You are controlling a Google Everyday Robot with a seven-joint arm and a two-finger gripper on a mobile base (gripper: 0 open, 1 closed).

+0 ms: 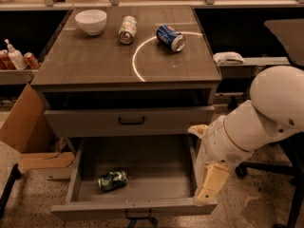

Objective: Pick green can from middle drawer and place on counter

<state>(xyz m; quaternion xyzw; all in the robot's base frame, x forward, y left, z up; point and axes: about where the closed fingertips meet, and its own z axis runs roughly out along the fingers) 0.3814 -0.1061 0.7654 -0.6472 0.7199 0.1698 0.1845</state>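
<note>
The green can (112, 180) lies on its side in the front left of the open middle drawer (133, 209). The drawer is pulled out below the shut upper drawer front (130, 121). The counter (95, 63) above carries a thin white arc. My gripper (209, 184) hangs from the white arm at the drawer's right front corner, above its right wall. It is well to the right of the can and holds nothing that I can see.
A white bowl (91, 21), a pale can (127, 29) and a blue can (170, 37) lie at the back of the counter. A cardboard box (23, 127) stands left of the cabinet. A bottle stands on the left shelf. A chair (287, 37) is at right.
</note>
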